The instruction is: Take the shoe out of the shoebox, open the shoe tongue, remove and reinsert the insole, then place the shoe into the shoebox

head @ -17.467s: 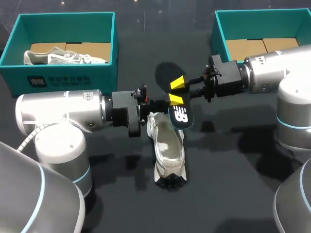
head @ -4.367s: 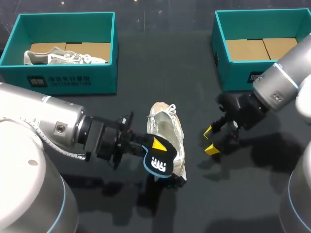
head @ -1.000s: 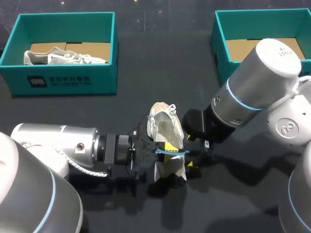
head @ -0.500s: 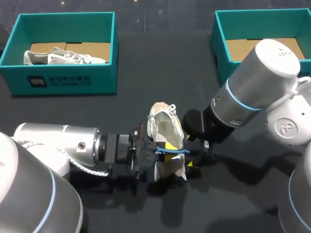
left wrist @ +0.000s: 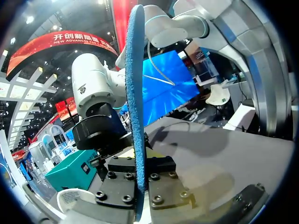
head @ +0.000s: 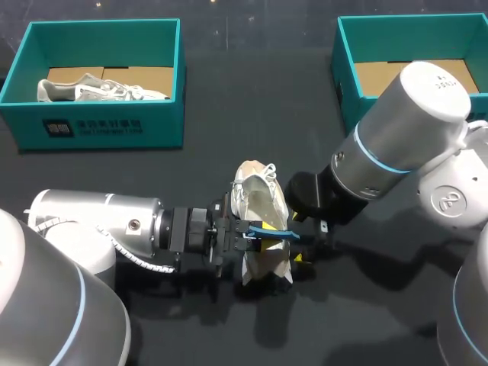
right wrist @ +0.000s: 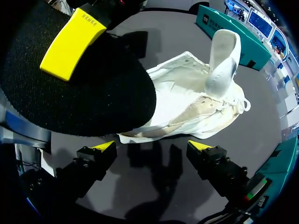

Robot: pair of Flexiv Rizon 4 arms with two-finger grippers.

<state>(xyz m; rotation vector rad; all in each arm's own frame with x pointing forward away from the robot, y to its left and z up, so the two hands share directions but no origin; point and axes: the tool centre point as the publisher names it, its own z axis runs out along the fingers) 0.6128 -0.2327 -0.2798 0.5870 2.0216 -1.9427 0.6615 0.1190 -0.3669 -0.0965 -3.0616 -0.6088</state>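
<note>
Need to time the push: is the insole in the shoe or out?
Out. The left gripper holds the insole clamped over the shoe's opening; nearly all of it shows outside the shoe.

The left arm (head: pixel 91 221) and right arm (head: pixel 412 114) are silver-grey cylinders ringed in pale blue, with black screw-studded wrists (left wrist: pixel 154 189), yellow fingertips (right wrist: pixel 196 145) and a coiled grey cable (head: pixel 145 263) on the left.

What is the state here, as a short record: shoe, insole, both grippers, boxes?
shoe: white, on the table, tongue up
insole: held over the shoe
left gripper: shut on insole
right gripper: open, empty, beside the shoe
left shoebox: holds a second shoe
right shoebox: no shoe visible
</note>
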